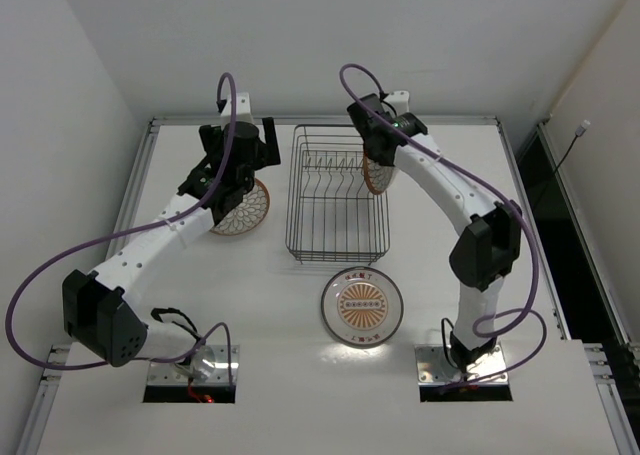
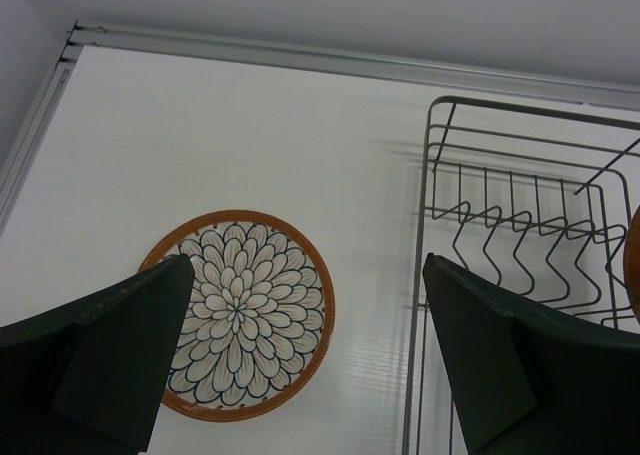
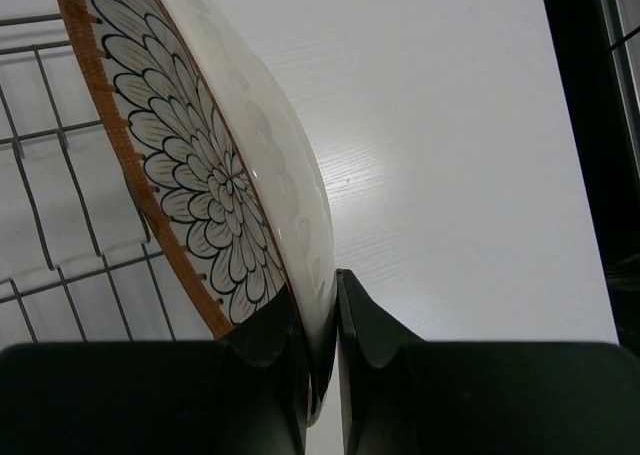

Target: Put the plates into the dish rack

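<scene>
Overhead and wrist views, three plates and rack. The rectangular black wire dish rack (image 1: pixel 335 220), with a row of upright bent-wire dividers across its far half, stands at the middle of the white table (image 1: pixel 250 305).

(a) The right gripper (image 3: pixel 335 305) is clamped on the rim of a round ceramic plate with an orange-brown rim (image 3: pixel 200 175). This plate stands on edge, tilted, at the far right side of the rack. Its face, which is turned toward the rack, carries white petals outlined in dark lines. Its underside is plain glossy white with a faint petal relief. Whether its lower edge touches the rack wires cannot be told from these views.

(b) A second round plate with the same petal face and orange-brown rim (image 2: pixel 240 315) lies flat and face up on the table to the left of the rack, apart from it. The left gripper (image 2: pixel 308 275) hangs above it with its dark fingers (image 2: pixel 130 345) spread wide, holding nothing.

(c) A third round plate (image 1: pixel 362 307) lies flat on the table just beside the rack's near edge, not touching it. It has a thin dark rim, a white face and a central orange sunburst ring, with small red marks above and below the ring.
</scene>
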Controlling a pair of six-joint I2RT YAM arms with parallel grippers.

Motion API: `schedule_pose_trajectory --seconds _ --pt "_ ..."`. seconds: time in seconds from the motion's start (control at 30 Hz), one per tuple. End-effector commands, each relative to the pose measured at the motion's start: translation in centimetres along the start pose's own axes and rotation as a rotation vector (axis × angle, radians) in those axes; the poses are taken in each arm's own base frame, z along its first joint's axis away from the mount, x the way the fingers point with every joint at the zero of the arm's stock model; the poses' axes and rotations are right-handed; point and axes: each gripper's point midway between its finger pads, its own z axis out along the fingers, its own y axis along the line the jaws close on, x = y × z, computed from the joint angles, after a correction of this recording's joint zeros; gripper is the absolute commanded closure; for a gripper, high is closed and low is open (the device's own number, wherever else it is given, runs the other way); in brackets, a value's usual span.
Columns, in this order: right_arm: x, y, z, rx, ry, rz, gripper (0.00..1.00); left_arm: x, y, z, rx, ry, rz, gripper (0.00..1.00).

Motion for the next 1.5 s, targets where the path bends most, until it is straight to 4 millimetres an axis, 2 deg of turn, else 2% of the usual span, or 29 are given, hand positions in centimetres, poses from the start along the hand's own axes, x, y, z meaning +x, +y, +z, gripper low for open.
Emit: schedule_pose_trajectory --seconds 0.0,0.17,0.23,0.27,0.37,0.4,0.53,0.67,0.83,1.03,1.47 --pt "-3.8 -0.7 -1.4 0.068 -0.131 0.09 1.0 -2.5 0.0 -0.2 -0.005 -0.056 -0.042 0.0" --pt "-3.9 -0.2 -2.0 0.121 -0.135 0.048 1.0 -2.3 0.1 -0.2 -0.007 -0.049 -0.037 0.0" --pt "-4.9 -0.2 -2.7 0.146 -0.162 0.061 1.0 -2.2 -0.1 -0.2 0.002 -0.046 -0.036 0.0" --pt "-4.3 0.5 -2.5 0.147 -0.15 0.05 1.0 -2.2 -0.1 -0.2 0.002 -0.046 -0.036 0.0" --pt "-4.6 0.9 -2.4 0.143 -0.154 0.067 1.0 -2.2 -0.1 -0.2 0.002 -0.046 -0.036 0.0" --pt "-4.0 1.3 -2.0 0.14 -0.137 0.069 1.0 -2.2 -0.1 -0.2 0.002 -0.046 -0.036 0.0" --pt "-3.4 1.3 -1.8 0.153 -0.118 0.076 1.0 -2.2 -0.2 -0.2 0.012 -0.044 -0.036 0.0" --pt "-3.0 1.0 -1.9 0.161 -0.107 0.069 1.0 -2.2 -0.4 -0.2 0.021 -0.041 -0.045 0.0" --pt "-3.4 -0.5 -3.2 0.162 -0.121 0.103 1.0 -2.6 -0.5 -0.3 0.023 -0.048 -0.05 0.0" --pt "-3.8 -1.2 -3.6 0.187 -0.128 0.102 1.0 -2.6 -0.5 -0.3 0.023 -0.048 -0.05 0.0" --pt "-4.2 -1.2 -3.7 0.197 -0.133 0.112 1.0 -2.5 -0.8 -0.3 0.041 -0.043 -0.059 0.0"
